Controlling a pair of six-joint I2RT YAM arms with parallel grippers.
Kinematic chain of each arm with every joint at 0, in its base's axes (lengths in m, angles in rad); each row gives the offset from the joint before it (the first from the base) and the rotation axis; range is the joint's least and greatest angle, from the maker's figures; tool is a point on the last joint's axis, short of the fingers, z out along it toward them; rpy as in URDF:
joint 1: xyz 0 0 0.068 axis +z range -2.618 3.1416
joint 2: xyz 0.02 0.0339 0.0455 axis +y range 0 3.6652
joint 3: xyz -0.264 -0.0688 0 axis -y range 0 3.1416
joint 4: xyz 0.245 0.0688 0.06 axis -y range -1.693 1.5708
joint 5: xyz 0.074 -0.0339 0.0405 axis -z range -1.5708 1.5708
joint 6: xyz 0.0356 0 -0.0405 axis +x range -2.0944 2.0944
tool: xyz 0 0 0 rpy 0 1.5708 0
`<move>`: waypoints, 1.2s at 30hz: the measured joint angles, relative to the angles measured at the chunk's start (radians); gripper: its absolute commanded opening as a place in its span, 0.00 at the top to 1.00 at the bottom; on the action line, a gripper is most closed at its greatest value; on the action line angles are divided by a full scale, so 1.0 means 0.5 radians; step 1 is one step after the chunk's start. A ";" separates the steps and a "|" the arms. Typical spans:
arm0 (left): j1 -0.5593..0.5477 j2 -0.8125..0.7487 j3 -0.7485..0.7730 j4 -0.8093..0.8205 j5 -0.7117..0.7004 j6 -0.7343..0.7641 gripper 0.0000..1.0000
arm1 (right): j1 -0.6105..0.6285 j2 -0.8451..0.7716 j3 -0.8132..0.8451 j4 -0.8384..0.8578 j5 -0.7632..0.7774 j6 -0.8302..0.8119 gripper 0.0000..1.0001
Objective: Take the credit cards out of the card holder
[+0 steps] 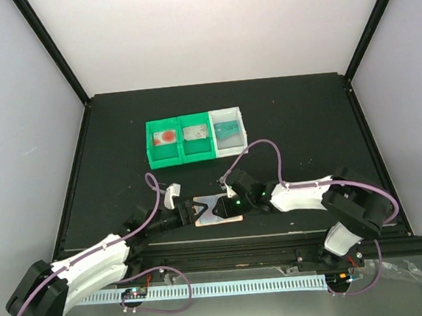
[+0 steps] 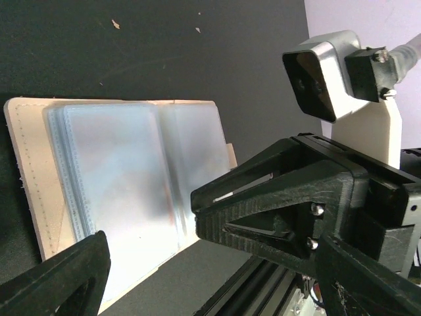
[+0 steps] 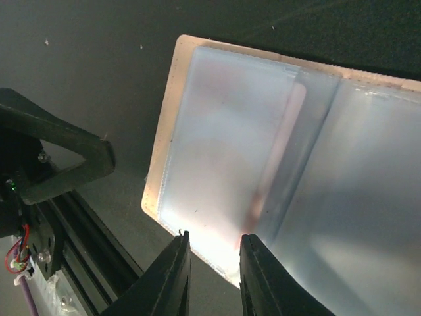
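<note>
The card holder (image 1: 220,209) lies open on the black table between my two grippers, tan with pale frosted sleeves (image 2: 125,184) (image 3: 263,158). My left gripper (image 1: 194,210) stands open at its left end, jaws wide apart over its near corner (image 2: 151,257). My right gripper (image 1: 222,199) hovers at the holder's near edge (image 3: 214,240). Its jaws are a narrow gap apart and the holder's rim shows between them; nothing is clearly pinched. One teal credit card (image 1: 228,129) lies in the bin's white right compartment.
A green-and-white three-compartment bin (image 1: 197,155) stands behind the holder, with a red item (image 1: 166,137) in the left compartment and a greyish item (image 1: 195,133) in the middle one. The table's metal front rail (image 3: 79,243) runs close to the holder's near edge.
</note>
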 measured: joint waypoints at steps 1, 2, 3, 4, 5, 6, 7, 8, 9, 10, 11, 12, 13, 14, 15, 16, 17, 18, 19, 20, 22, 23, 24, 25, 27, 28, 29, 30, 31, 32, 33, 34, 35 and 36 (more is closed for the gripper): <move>0.000 -0.001 0.000 -0.007 -0.001 0.001 0.13 | 0.002 0.021 0.005 0.002 0.002 0.003 0.80; 0.000 -0.001 0.000 -0.011 -0.001 0.002 0.13 | 0.004 0.037 0.011 0.003 0.003 0.004 0.81; 0.000 -0.001 0.000 -0.014 -0.001 0.003 0.13 | 0.006 0.057 0.014 0.005 0.007 0.007 0.81; 0.000 0.002 0.000 -0.015 0.000 0.006 0.14 | 0.007 0.072 0.017 0.005 0.009 0.007 0.81; 0.000 0.005 0.000 -0.014 0.000 0.008 0.15 | 0.008 0.086 0.017 0.006 0.016 0.006 0.81; 0.000 0.013 0.000 -0.014 0.000 0.009 0.16 | 0.008 0.103 0.017 0.005 0.024 0.006 0.82; 0.000 0.023 0.000 -0.014 0.000 0.009 0.17 | 0.008 0.118 0.017 0.005 0.034 0.006 0.83; 0.000 0.036 0.000 -0.013 0.000 0.010 0.18 | 0.008 0.132 0.017 0.005 0.039 0.006 0.84; 0.000 0.052 0.000 -0.013 0.001 0.011 0.18 | 0.008 0.143 0.017 0.008 0.043 0.006 0.85; 0.000 0.073 0.000 -0.011 0.001 0.011 0.18 | 0.008 0.148 0.018 0.011 0.044 0.006 0.87; 0.000 0.090 0.000 -0.008 0.001 0.012 0.18 | 0.008 0.152 0.018 0.015 0.045 0.006 0.89; 0.000 0.109 0.000 -0.005 0.001 0.013 0.18 | 0.008 0.157 0.018 0.021 0.046 0.006 0.91; 0.000 0.127 0.000 -0.001 0.001 0.014 0.18 | 0.008 0.165 0.018 0.028 0.048 0.011 0.93; 0.000 0.140 0.000 0.002 0.001 0.014 0.18 | 0.008 0.169 0.018 0.034 0.051 0.007 0.95; 0.000 0.156 0.000 0.005 0.001 0.014 0.17 | 0.008 0.172 0.018 0.040 0.054 0.007 0.95; 0.000 0.174 0.000 0.011 0.001 0.014 0.17 | 0.008 0.177 0.018 0.044 0.057 0.009 0.95; 0.000 0.194 0.000 0.027 0.002 0.014 0.16 | 0.008 0.179 0.017 0.047 0.061 0.011 0.96; 0.000 0.209 0.000 0.043 0.002 0.014 0.16 | 0.008 0.180 0.015 0.050 0.062 0.012 0.96; 0.000 0.225 0.000 0.060 0.002 0.014 0.15 | 0.008 0.180 0.014 0.053 0.062 0.012 0.96; 0.000 0.244 0.001 0.076 0.002 0.014 0.15 | 0.008 0.181 0.011 0.060 0.062 0.012 0.96; 0.000 0.294 0.005 0.100 0.004 0.016 0.15 | 0.008 0.182 0.001 0.079 0.061 0.012 0.96; 0.000 0.320 0.009 0.108 0.005 0.016 0.15 | 0.008 0.182 -0.004 0.087 0.060 0.012 0.96; 0.000 0.348 0.017 0.117 0.009 0.016 0.15 | 0.008 0.182 -0.008 0.096 0.060 0.013 0.96; 0.000 0.377 0.024 0.130 0.013 0.016 0.15 | 0.008 0.182 -0.011 0.104 0.060 0.013 0.96; 0.000 0.426 0.031 0.169 0.021 0.016 0.15 | 0.008 0.182 -0.013 0.107 0.060 0.013 0.96; 0.000 0.446 0.033 0.183 0.024 0.016 0.15 | 0.008 0.182 -0.014 0.110 0.060 0.013 0.96; 0.000 0.465 0.035 0.198 0.026 0.016 0.15 | 0.008 0.182 -0.017 0.114 0.060 0.013 0.96; 0.000 0.477 0.036 0.210 0.028 0.016 0.15 | 0.008 0.182 -0.018 0.117 0.060 0.012 0.96; 0.000 0.486 0.037 0.219 0.033 0.015 0.15 | 0.008 0.182 -0.021 0.121 0.060 0.013 0.96; 0.000 0.492 0.038 0.228 0.037 0.015 0.15 | 0.008 0.182 -0.021 0.123 0.060 0.012 0.96; 0.000 0.493 0.038 0.233 0.040 0.015 0.15 | 0.008 0.182 -0.022 0.124 0.060 0.012 0.96; 0.000 0.493 0.038 0.239 0.043 0.015 0.15 | 0.008 0.182 -0.022 0.125 0.060 0.012 0.96; 0.000 0.493 0.038 0.244 0.045 0.015 0.16 | 0.008 0.182 -0.022 0.126 0.059 0.012 0.96; 0.000 0.492 0.038 0.249 0.047 0.014 0.16 | 0.008 0.182 -0.022 0.127 0.059 0.012 0.96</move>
